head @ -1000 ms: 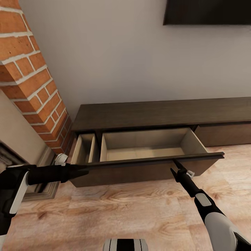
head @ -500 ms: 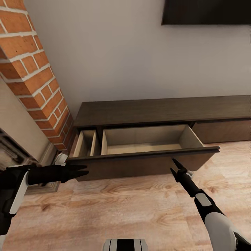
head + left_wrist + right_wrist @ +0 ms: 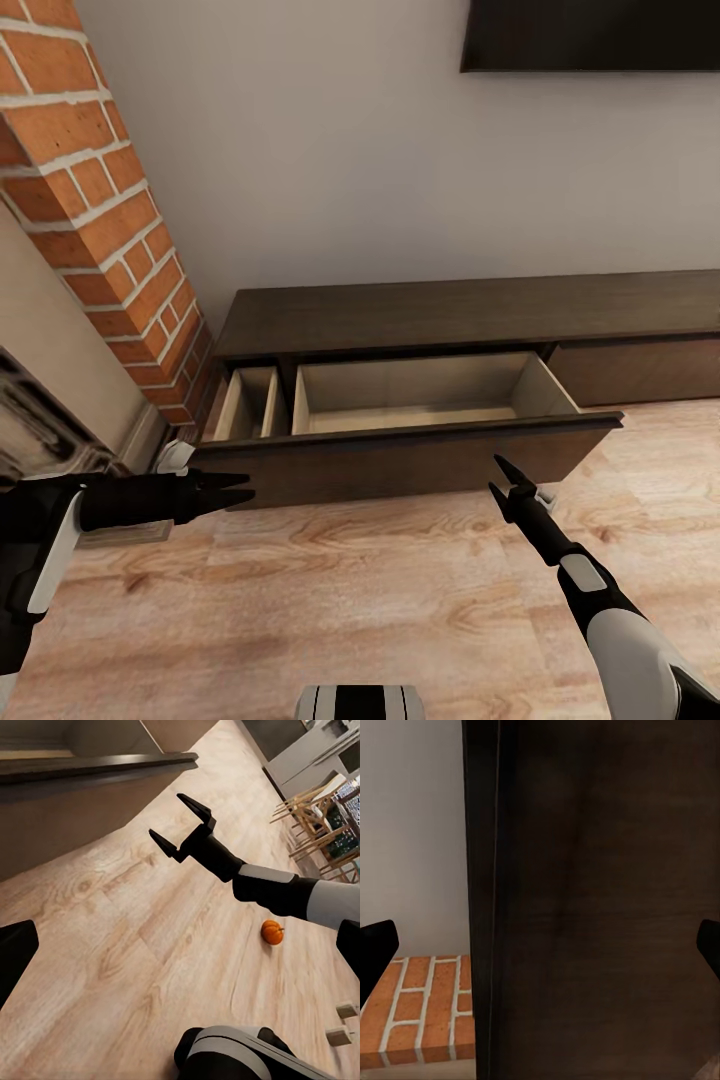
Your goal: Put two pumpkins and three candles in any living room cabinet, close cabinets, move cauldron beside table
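The cabinet [image 3: 450,315] runs low along the wall, dark brown, with its wide drawer [image 3: 400,465] pulled out and the pale inside bare. My left gripper [image 3: 240,488] hovers open over the floor just before the drawer front's left end. My right gripper [image 3: 503,478] is open too, a short way in front of the drawer's right half; the left wrist view shows the right gripper [image 3: 178,816] with fingers spread. One orange pumpkin [image 3: 272,932] lies on the wooden floor behind my right arm. The right wrist view faces the dark drawer front [image 3: 600,900] at close range. Two candles stand on the floor too; the cauldron is out of view.
A brick column [image 3: 95,220] and fireplace surround [image 3: 40,430] stand left of the cabinet. A dark TV [image 3: 590,35] hangs on the wall above. Wooden chairs [image 3: 315,821] stand far off to my right. Plank floor [image 3: 400,600] lies between me and the drawer.
The whole view has drawn back from the cabinet. The drawer front, which met both grippers a second ago, now stands a little apart from them. The drawer stays open.
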Tool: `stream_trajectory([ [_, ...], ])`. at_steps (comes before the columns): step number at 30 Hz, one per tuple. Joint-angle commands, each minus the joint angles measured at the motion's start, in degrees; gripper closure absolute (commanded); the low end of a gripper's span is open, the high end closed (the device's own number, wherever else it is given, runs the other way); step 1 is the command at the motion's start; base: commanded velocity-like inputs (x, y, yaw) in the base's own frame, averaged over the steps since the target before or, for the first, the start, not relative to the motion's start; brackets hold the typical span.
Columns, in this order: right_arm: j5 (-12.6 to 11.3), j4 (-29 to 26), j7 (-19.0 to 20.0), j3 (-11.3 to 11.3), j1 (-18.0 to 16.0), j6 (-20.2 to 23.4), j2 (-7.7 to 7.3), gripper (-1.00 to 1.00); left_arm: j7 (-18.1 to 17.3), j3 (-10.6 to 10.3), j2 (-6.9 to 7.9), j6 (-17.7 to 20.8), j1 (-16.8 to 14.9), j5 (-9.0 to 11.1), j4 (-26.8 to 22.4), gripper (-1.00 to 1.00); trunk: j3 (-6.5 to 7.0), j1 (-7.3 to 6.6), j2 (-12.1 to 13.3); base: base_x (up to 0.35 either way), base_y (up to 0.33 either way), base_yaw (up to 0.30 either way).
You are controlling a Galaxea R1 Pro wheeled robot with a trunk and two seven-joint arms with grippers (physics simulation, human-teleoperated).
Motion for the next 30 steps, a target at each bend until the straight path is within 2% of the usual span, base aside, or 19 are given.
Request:
stream_trajectory([
  [1,-0.29,0.04,0.08,-0.15,-0.04,0.46,0.0,-1.0,-0.05,0.0,0.01,0.51,-0.02,0.14,0.0,-1.0,-0.04,-0.01,-0.02,-0.002,0.0,0.0],
  [14,-0.18,-0.03,-0.18,-0.13,-0.04,0.46,0.04,-1.0,0.01,0.0,0.01,0.54,-0.02,0.14,0.08,-1.0,2.84,-0.35,0.16,0.0,0.0,0.0],
  [18,-0.28,-0.04,-3.48,0.18,-0.04,0.44,0.22,-1.0,0.01,0.01,0.01,0.57,-0.02,0.14,0.08,-1.0,3.73,-0.45,0.21,0.0,0.0,0.0],
  [27,-0.3,0.01,-5.93,0.75,-0.04,0.45,0.67,-1.0,-0.03,0.08,0.09,0.57,-0.02,0.14,0.09,-1.0,5.72,-0.69,0.36,0.0,0.0,0.0],
  [30,-0.3,0.14,-7.4,0.72,-0.04,0.46,0.69,-1.0,0.0,0.09,0.1,0.57,-0.02,0.14,0.14,-1.0,6.26,-1.35,1.56,0.0,0.0,0.0],
])
